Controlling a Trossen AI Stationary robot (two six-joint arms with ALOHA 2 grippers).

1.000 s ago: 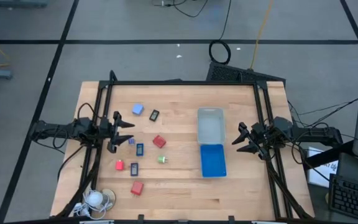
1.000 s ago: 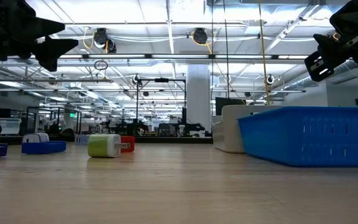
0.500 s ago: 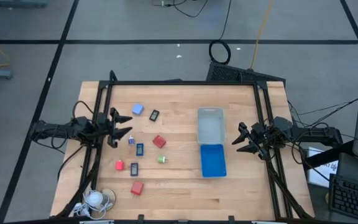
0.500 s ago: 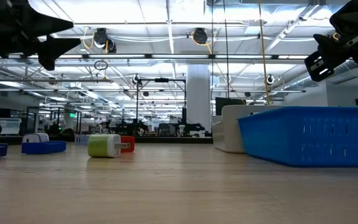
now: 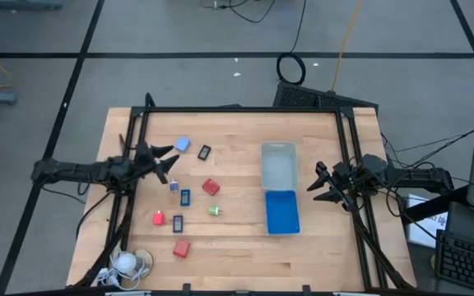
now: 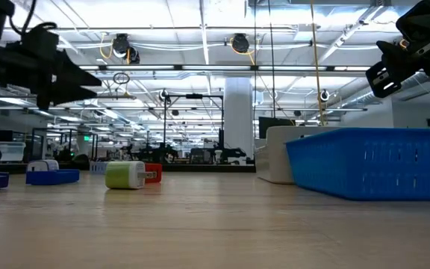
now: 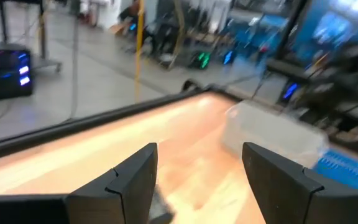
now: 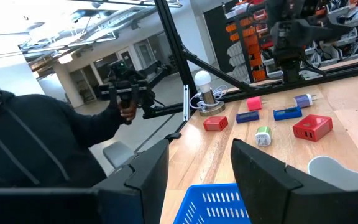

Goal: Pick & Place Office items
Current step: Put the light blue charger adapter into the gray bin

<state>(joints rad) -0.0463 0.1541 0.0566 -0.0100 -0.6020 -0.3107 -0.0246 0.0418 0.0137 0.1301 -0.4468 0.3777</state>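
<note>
The office bits sit scattered on the left half of the table (image 5: 319,247): a red block (image 5: 211,187), a light-blue cube (image 5: 182,145), some dark flat pieces (image 5: 185,197). They look light, hard and a bit slick to me, so I'd pinch each across its short sides. My left gripper (image 5: 164,158) hovers spread wide above the table near the blue cube, holding nothing. My right gripper (image 5: 318,187) waits beside the trays (image 5: 281,222), also spread and empty.

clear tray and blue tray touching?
Touching. The high view shows the clear tray and blue tray end to end with no wood between them.
</note>
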